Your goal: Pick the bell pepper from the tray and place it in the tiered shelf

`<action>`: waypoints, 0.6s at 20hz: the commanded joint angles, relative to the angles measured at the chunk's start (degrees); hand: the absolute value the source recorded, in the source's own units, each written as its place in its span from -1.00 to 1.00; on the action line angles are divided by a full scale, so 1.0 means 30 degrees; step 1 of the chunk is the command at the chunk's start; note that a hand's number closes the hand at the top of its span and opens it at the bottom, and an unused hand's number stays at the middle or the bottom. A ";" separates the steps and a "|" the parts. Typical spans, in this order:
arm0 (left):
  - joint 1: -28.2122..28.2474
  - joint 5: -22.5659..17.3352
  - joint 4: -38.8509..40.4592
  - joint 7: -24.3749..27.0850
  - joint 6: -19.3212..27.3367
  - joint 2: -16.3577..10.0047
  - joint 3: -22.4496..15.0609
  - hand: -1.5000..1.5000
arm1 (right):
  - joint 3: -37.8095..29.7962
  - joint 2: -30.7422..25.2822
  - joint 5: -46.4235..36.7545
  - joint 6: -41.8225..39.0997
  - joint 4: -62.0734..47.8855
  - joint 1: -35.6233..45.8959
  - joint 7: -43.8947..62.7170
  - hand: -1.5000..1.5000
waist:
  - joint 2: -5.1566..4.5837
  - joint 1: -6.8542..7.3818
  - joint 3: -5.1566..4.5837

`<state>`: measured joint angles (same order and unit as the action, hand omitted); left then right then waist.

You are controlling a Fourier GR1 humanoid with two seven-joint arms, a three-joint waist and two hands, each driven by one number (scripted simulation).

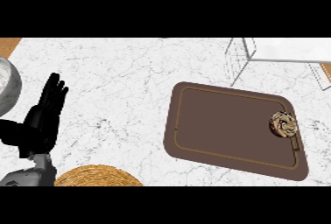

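Since the small round bell pepper, mottled tan and dark brown, sits at the far right side of the dark brown rounded-rectangle tray, just inside its right border, the step in hand reads as the first reach, not yet begun: no hand is near it. To do it well, the right hand looks the better pick, as both pepper and target lie on that side. It should come down from above with fingers apart around the widest part, watching the tray's border just beside the pepper, which could block a finger there, then lift straight up before heading to the shelf. The pepper looks small against the tray and roundish, with a swirled, patchy surface. Lobes and stem are not clear, and it probably rolls if nudged. The rest of the tray is bare. Beyond the tray's far right corner stands the white wire-frame tiered shelf. Its flat white top panel shows and the tiers below are hidden, so which level to use cannot be told. The right hand shows nowhere. The black left hand rests at the view's left, well apart from the tray, fingers straight, close together, pointing up, holding nothing. On the white marbled counter there is also a round woven straw mat at the lower edge and a grey bowl rim at the left edge.
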<state>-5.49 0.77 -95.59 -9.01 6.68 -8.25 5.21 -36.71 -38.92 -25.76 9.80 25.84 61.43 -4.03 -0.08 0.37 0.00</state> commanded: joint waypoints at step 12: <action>0.1336 0.0276 -0.1158 0.0165 0.0162 0.0496 -0.0270 0.00 | -0.3216 -0.6048 0.4099 -0.5848 0.0411 -0.6316 -0.0424 -1.00 | 0.0062 -0.0223 0.0018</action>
<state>-3.96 0.88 -96.76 -8.93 6.55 -7.92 5.43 -43.48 -53.91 -16.93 -2.75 27.35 49.11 -1.76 0.06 -0.25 0.00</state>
